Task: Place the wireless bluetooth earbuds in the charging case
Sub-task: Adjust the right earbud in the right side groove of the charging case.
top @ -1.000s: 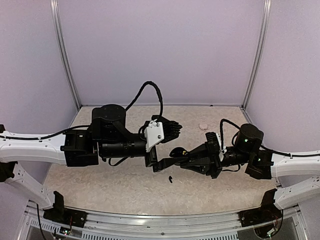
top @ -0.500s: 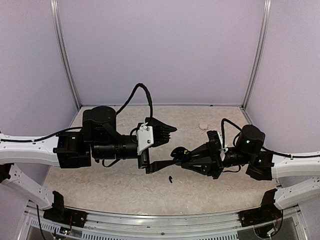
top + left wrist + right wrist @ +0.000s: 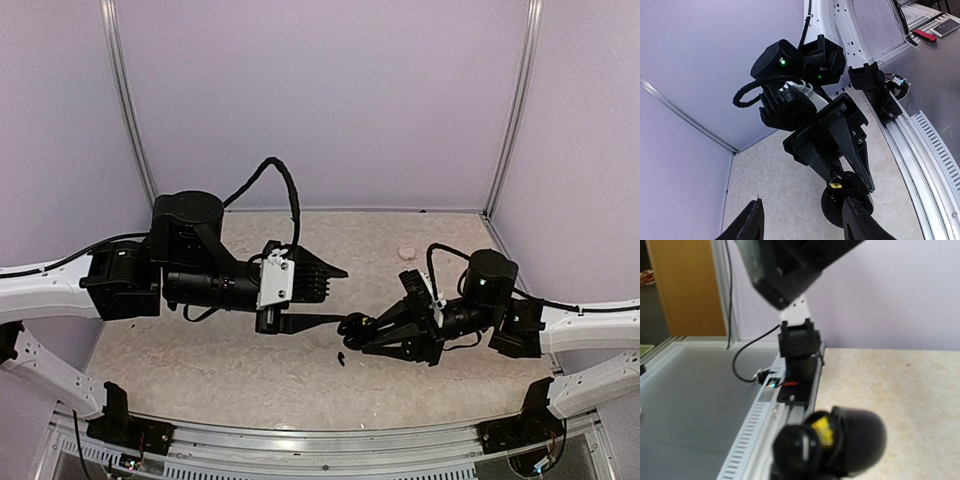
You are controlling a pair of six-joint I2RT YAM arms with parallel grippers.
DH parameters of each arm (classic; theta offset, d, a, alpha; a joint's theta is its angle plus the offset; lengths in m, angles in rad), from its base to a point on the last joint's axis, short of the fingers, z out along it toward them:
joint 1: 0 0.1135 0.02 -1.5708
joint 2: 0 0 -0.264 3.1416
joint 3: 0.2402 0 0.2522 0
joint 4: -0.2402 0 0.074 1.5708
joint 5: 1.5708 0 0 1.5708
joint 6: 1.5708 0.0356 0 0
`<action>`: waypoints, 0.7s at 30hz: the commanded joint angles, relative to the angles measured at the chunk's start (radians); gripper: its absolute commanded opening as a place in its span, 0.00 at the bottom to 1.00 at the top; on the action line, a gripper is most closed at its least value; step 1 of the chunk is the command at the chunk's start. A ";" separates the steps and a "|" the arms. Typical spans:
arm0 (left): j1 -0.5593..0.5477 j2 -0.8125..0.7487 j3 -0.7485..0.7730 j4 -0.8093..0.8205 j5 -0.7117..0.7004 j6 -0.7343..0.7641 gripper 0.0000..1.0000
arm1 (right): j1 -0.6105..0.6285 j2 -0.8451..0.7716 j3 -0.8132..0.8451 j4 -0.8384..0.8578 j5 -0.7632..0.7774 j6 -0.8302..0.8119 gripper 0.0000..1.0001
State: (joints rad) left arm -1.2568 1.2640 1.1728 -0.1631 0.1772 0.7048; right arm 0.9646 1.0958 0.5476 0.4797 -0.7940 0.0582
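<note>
The speckled table (image 3: 210, 375) spread across the lower half of the overhead view. My left hand (image 3: 342, 296) hung at centre, half open and empty. My right hand (image 3: 360, 329), just right of centre, was clamped on the black case (image 3: 348, 326). A pale pink disc (image 3: 405, 252) sat farther up. One earbud (image 3: 342, 358) lay on the table just below the case.

Charging case (image 3: 855, 440) is right up close at the bottom, blurry, glossy black with a yellow bit (image 3: 821, 430) showing. Behind it a black bracket (image 3: 799, 347) sits on the metal rail (image 3: 765, 410) along the speckled worktop (image 3: 900, 385), thin cable (image 3: 747, 357) looping off it.
</note>
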 commanded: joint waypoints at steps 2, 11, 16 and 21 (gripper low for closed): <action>-0.001 0.045 0.056 -0.094 0.063 0.050 0.52 | -0.006 0.031 0.056 -0.068 -0.069 0.007 0.00; -0.008 0.103 0.088 -0.130 0.070 0.087 0.47 | -0.004 0.065 0.082 -0.071 -0.100 0.015 0.00; -0.015 0.122 0.093 -0.143 0.073 0.095 0.46 | -0.004 0.068 0.083 -0.061 -0.103 0.021 0.00; -0.018 0.130 0.101 -0.156 0.077 0.095 0.46 | -0.004 0.066 0.083 -0.055 -0.102 0.027 0.00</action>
State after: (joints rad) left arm -1.2671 1.3815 1.2354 -0.2951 0.2356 0.7914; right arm 0.9646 1.1618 0.6018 0.4129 -0.8787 0.0719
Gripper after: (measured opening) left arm 0.457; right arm 0.202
